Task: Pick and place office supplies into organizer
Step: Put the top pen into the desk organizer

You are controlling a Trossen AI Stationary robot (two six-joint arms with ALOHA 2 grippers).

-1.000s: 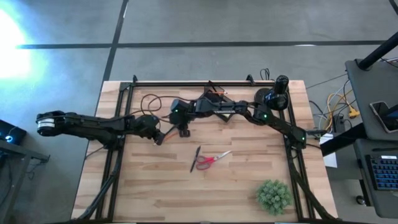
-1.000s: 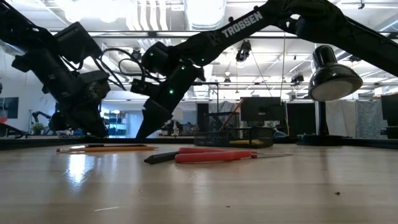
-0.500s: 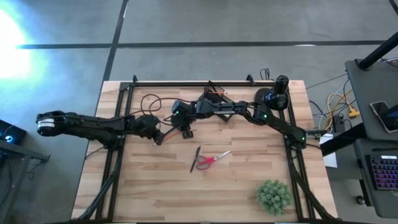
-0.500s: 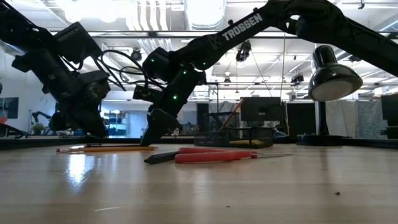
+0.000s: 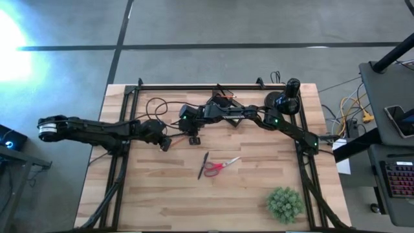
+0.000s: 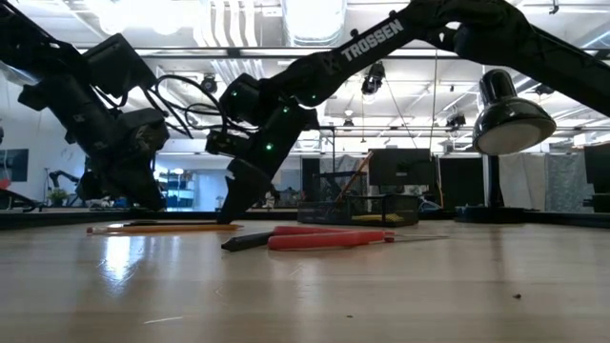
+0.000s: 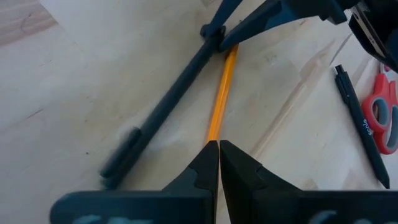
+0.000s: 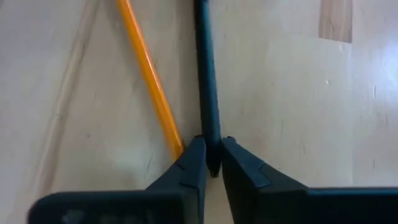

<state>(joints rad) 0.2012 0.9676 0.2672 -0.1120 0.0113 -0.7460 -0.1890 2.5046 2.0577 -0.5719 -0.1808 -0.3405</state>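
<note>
The right pincer (image 8: 209, 163) pinches a black pen (image 8: 206, 81) beside the orange pencil (image 8: 149, 78). It should lift straight up, slowly. The left pincer (image 7: 219, 163) is closed and empty, its tips over that pencil.

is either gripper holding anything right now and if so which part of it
The right gripper has its jaws closed on one end of a thin dark pen lying on the table beside the orange pencil. The left gripper is shut at the pencil's end; a hold cannot be told.

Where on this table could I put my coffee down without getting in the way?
The bare wood near the front edge, left of the green plant and below the scissors, looks free. It is crowded farther back, where both pincers meet over the pens beside the organizer.
</note>
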